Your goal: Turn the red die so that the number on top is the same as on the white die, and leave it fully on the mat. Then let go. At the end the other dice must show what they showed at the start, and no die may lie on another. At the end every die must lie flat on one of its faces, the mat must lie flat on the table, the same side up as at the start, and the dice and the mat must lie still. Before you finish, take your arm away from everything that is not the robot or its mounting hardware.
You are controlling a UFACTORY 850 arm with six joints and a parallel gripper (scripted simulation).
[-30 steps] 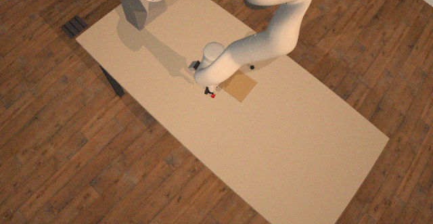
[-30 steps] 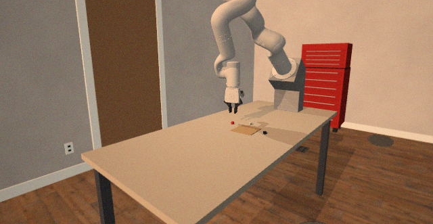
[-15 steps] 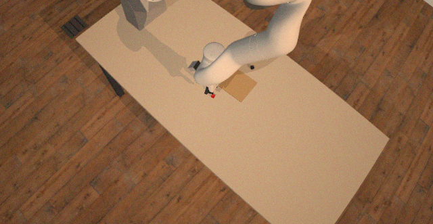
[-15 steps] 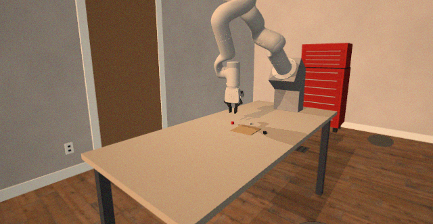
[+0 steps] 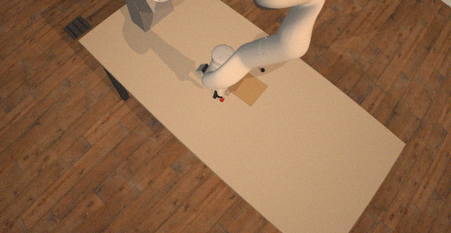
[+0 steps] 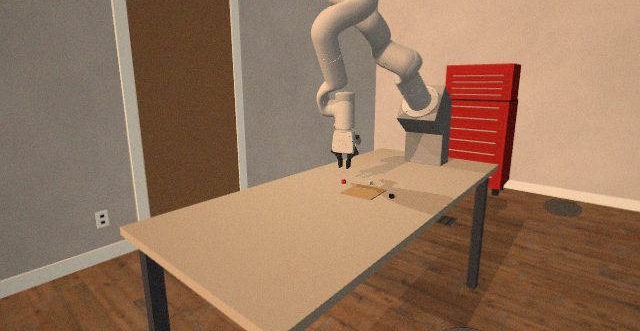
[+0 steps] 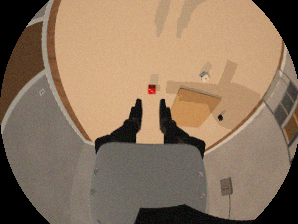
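The small red die (image 5: 222, 100) lies on the bare table top just off the near-left edge of the brown mat (image 5: 249, 89). It also shows in the side view (image 6: 343, 181) and the wrist view (image 7: 152, 90). The mat (image 6: 363, 191) lies flat. The white die (image 6: 371, 183) sits by the mat's far edge; in the wrist view (image 7: 205, 75) it is tiny and its top face cannot be read. My gripper (image 6: 345, 163) hangs pointing down a little above the red die. Its fingers stand partly closed with a gap, holding nothing.
A black die (image 6: 391, 196) lies on the table just off the mat's right side, also in the top view (image 5: 262, 70). The arm's grey base block (image 6: 422, 133) stands at the table's far end. A red tool cabinet (image 6: 480, 121) stands behind the table.
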